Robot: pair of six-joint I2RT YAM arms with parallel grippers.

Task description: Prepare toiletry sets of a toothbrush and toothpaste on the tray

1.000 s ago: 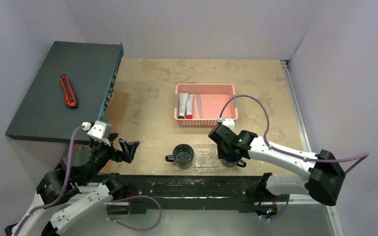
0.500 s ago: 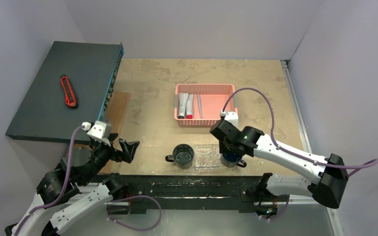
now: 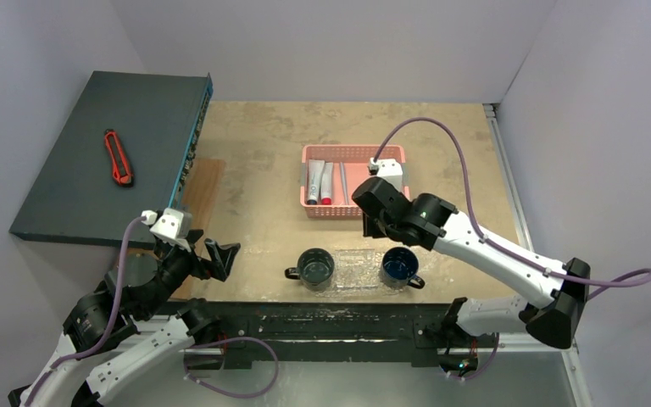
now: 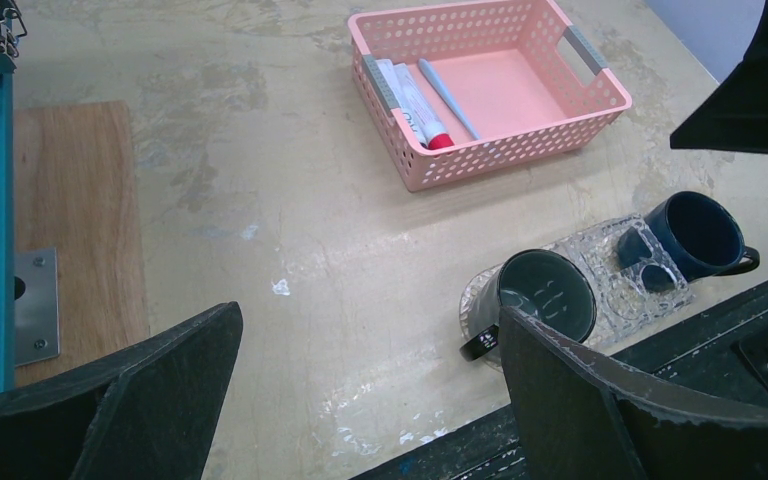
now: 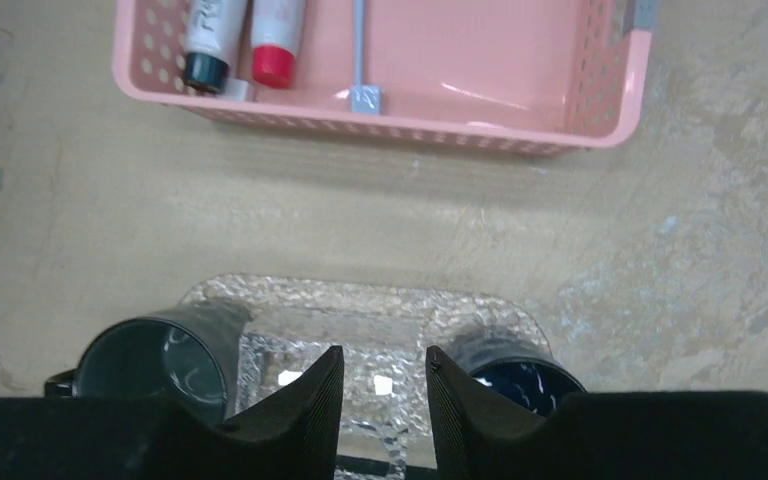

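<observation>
Now, in the top view the transparent tray (image 3: 358,273) lies on the worktop (image 3: 263,170) at lower centre, with the dark green mug (image 3: 315,268) on its left end and the blue mug (image 3: 399,265) on its right end. Two tubes (image 3: 319,182) and one toothbrush (image 3: 343,182) lie in the pink basket (image 3: 339,151) above it. My right end effector (image 5: 385,355) hangs between basket and tray, fingers slightly apart and empty. The left end effector (image 4: 368,315), at lower left, is wide apart.

Blue mug (image 5: 515,375) half hidden by right jaws; toothbrush (image 5: 358,40) probably cut off above
</observation>
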